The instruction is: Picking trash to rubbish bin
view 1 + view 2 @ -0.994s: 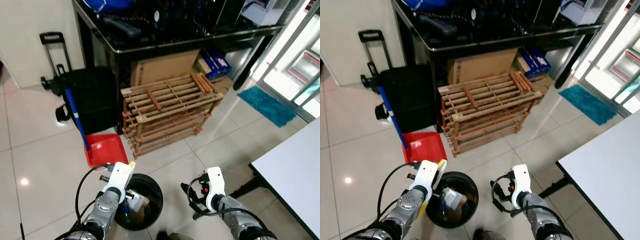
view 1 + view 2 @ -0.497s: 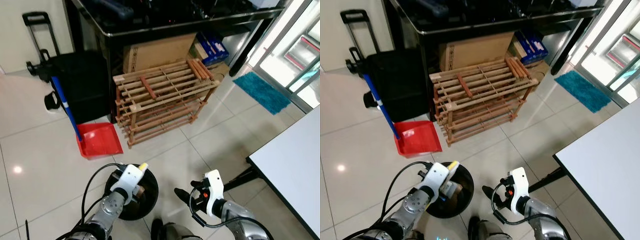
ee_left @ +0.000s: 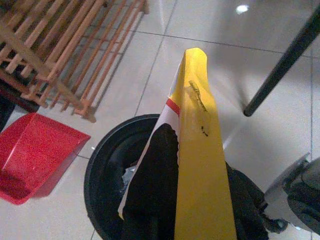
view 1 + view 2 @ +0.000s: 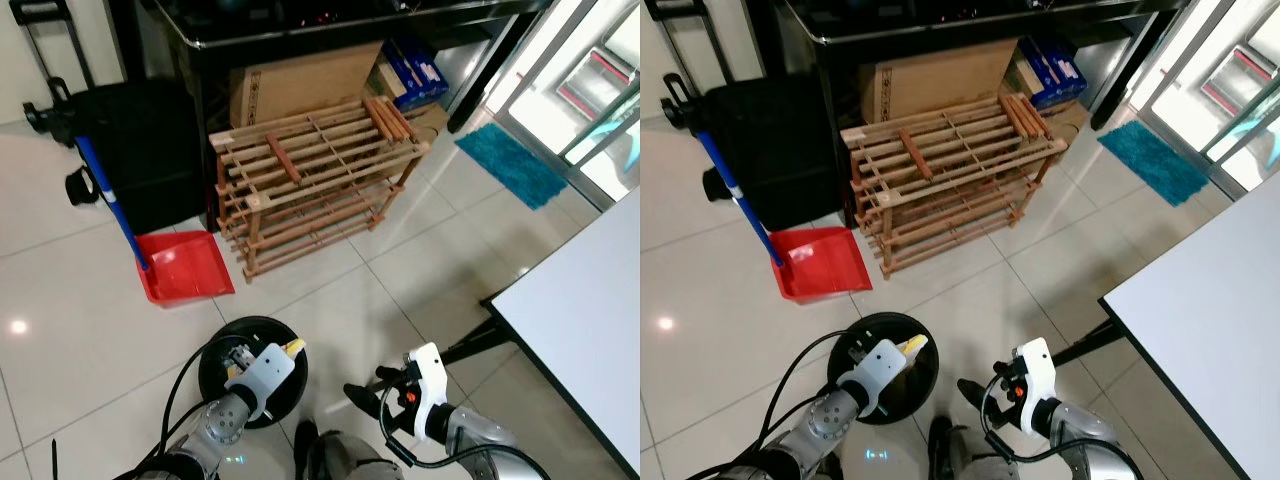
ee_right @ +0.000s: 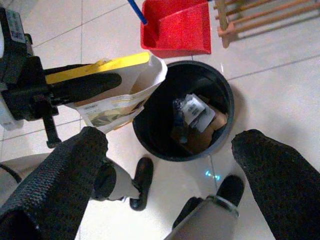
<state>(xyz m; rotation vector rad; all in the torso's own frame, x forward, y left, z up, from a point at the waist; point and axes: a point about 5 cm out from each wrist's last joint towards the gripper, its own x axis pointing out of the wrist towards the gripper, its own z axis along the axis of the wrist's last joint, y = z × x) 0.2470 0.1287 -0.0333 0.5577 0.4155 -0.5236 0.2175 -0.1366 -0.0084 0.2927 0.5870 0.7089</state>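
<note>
My left gripper (image 4: 278, 358) is shut on a flat yellow and white packet (image 3: 200, 150), holding it over the near right rim of the round black rubbish bin (image 4: 215, 345). In the right wrist view one black finger (image 5: 92, 82) presses along the packet (image 5: 120, 95), which juts over the bin (image 5: 225, 100). Crumpled paper and cardboard scraps (image 5: 196, 120) lie inside. My right gripper (image 4: 368, 392) hangs open to the right of the bin, low above the floor, with nothing between its fingers.
A red dustpan (image 4: 182, 268) with a blue handle lies just beyond the bin. Behind it stand a wooden slatted rack (image 4: 315, 175), a black trolley case (image 4: 130, 140) and a black table. A white table (image 4: 580, 310) with a black leg (image 4: 470, 345) borders the right.
The whole view has shifted as the camera moved and tilted down. My left gripper with the packet now sits over the bin's right rim rather than its left side.
</note>
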